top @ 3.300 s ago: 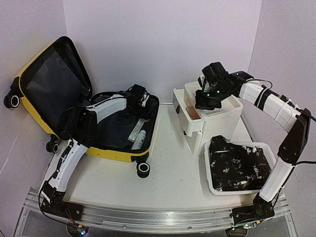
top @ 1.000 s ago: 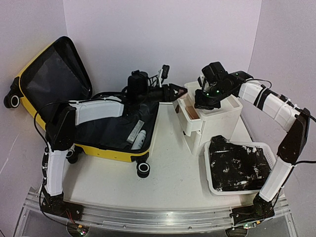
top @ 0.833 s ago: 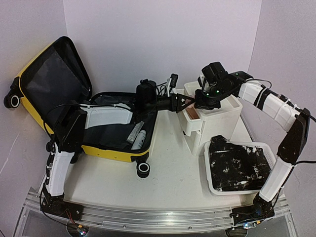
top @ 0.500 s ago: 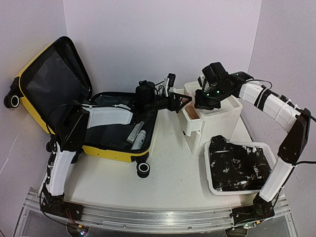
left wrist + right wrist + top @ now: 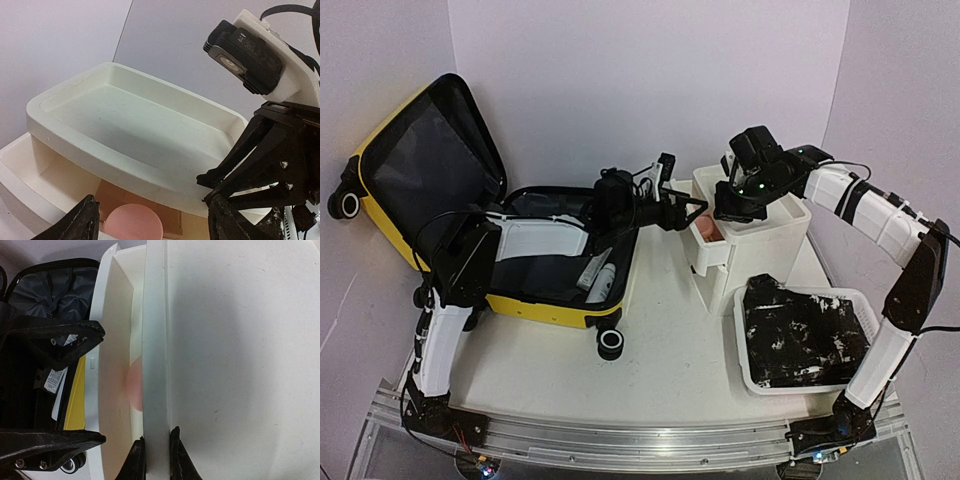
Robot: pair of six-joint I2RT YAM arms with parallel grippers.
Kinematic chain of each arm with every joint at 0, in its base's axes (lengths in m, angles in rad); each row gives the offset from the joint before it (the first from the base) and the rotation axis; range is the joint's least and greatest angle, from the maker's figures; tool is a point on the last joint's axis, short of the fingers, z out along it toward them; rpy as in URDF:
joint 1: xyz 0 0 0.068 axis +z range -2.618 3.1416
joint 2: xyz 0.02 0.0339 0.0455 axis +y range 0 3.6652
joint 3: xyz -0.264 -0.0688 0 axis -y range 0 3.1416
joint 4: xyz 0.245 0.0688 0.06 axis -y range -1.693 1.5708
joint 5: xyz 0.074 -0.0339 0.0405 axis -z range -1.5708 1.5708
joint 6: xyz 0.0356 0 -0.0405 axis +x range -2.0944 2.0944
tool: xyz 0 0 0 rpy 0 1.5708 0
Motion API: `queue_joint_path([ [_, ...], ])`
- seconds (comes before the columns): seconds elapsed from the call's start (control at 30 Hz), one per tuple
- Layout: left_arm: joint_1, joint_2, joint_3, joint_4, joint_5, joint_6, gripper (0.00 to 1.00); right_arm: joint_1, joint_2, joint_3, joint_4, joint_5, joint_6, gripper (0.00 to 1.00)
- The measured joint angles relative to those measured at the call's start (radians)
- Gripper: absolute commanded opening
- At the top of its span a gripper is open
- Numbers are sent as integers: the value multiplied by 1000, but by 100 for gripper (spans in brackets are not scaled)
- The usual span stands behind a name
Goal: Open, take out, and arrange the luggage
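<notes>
- Luggage (image 5: 440, 180): lay open at left of table (image 5: 660, 350), lid raised; judged stiff, light, apt to roll; hold by shell rim.
- Left gripper (image 5: 696, 212): spread, empty, at drawer (image 5: 705, 238).
- Right gripper (image 5: 156, 450): clamped on cabinet (image 5: 760, 240) rim.

Shell of the small bright-yellow hard-shell suitcase (image 5: 540, 308): smooth plastic, slight sheen. Its lining (image 5: 425, 175): dark woven cloth, matt. Wheel (image 5: 611, 343): black, matt, white hub.

White plastic three-drawer cabinet (image 5: 130, 125): smooth, satin, with faint scuffs on the top tray. Round pink object (image 5: 132, 224) in the open drawer: smooth, matt; material unclear.

White perforated plastic basket (image 5: 790, 388): smooth rim. Black-and-white mottled cloth (image 5: 805, 335) inside, crumpled.

My left gripper (image 5: 150, 212): fingers (image 5: 82, 224) matt black plastic, with small bright metal screws (image 5: 284, 163). My right gripper (image 5: 156, 442): fingers (image 5: 137, 462) dark, smooth.

Tabletop (image 5: 670, 340): white, matt. Near-edge rail (image 5: 620, 432): bare brushed metal.
</notes>
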Motion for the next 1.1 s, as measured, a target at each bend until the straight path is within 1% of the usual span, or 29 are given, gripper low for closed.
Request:
queue_joint_path([
  [0.1,0,-28,-31,-21,-8,16,76,0,0,0,0,0,0,0],
  [0.17,0,-55,-53,-54,-23,26,72,0,0,0,0,0,0,0],
  [0.27,0,-122,-97,-135,-64,26,58,0,-1,-2,2,0,0,0],
  [0.3,0,-143,-109,-161,-84,19,51,0,-2,-4,3,0,0,0],
  [0.37,0,-196,-129,-229,-135,11,41,0,-2,-5,5,0,-1,0],
  [0.4,0,-217,-134,-262,-155,5,34,0,-2,-5,5,0,-1,0],
  [0.43,-1,-232,-134,-283,-171,-2,31,0,-2,-5,5,0,-2,0],
  [0.5,-1,-248,-132,-320,-194,-14,28,0,-3,-5,5,0,-4,0],
  [0.6,-1,-241,-118,-384,-211,-26,22,0,-3,-6,5,-2,-6,0],
  [0.67,0,-206,-73,-436,-212,-34,20,0,-4,-7,6,-4,-8,0],
  [0.77,-1,-135,19,-489,-206,-39,20,-4,-4,-7,6,-15,-12,0],
  [0.8,-1,-105,58,-512,-201,-40,20,-6,-5,-7,6,-22,-13,2],
  [0.87,0,-65,116,-527,-188,-48,19,-10,-6,-9,7,-31,-13,12],
  [1.1,0,30,273,-584,-152,-87,20,-18,-12,-17,25,-79,16,30],
])
